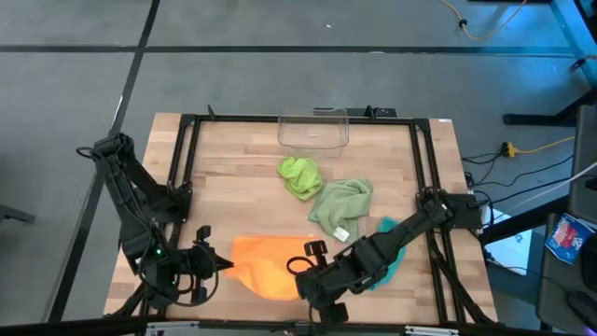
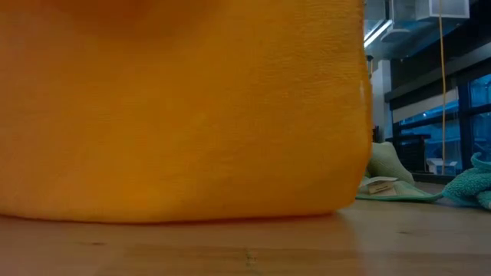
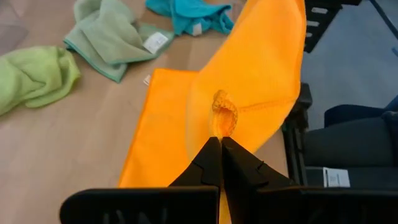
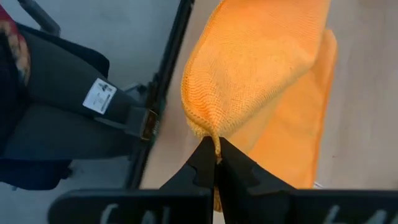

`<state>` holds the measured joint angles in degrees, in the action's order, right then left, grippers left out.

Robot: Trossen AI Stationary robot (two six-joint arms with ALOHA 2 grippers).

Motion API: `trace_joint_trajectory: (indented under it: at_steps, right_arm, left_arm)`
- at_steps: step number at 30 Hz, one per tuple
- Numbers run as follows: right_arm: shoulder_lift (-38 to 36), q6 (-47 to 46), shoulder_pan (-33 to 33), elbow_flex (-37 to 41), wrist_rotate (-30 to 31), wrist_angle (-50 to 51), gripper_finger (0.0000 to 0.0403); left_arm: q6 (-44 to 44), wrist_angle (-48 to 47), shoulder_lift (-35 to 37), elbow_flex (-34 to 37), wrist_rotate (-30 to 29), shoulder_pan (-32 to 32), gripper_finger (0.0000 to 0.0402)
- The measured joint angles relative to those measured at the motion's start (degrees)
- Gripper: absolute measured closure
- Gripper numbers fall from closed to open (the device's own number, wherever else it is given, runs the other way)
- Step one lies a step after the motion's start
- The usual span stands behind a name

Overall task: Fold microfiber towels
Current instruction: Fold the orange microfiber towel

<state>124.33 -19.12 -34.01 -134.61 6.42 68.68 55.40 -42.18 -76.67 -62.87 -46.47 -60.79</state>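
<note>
The orange towel (image 1: 266, 266) lies near the table's near edge, between my two grippers, and fills the low view (image 2: 176, 107). My left gripper (image 1: 227, 265) is shut on its left end, my right gripper (image 1: 297, 269) on its right end. The lime green towel (image 1: 300, 175) lies crumpled at mid table. The sage towel (image 1: 341, 207) with a white tag lies to its right. The teal towel (image 1: 390, 254) is partly hidden under my right arm. My left gripper pinches a small bunched corner of the orange towel (image 3: 224, 117) between its two fingers, coming at a downward slant from the table's left side. The held edge is raised, and the cloth below it (image 3: 161, 130) lies on the table. My right gripper pinches a rounded fold at the towel's edge (image 4: 204, 127) between its two fingers, with several layers. The cloth is raised at the fingers and drapes away, and a lower layer (image 4: 301, 137) lies flat on the table.
A clear plastic bin (image 1: 313, 131) stands at the table's far edge. A dark metal frame (image 1: 187, 177) runs along the table's left, right and far sides. Bare wood lies left of the lime towel.
</note>
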Motion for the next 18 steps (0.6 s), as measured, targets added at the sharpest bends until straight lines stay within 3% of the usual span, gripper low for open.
trace_joint_trajectory:
  at_steps: [9,18]
  right_arm:
    - [2.8,-10.0,-2.8,0.0,7.5,-1.1,0.0395]
    - [7.5,-16.6,-3.8,0.0,7.3,-1.0,0.0395]
  left_arm:
    - [2.6,2.7,-5.7,0.0,0.4,-2.2,0.0401]
    - [3.2,7.1,-12.4,0.0,1.9,-2.4,0.0401]
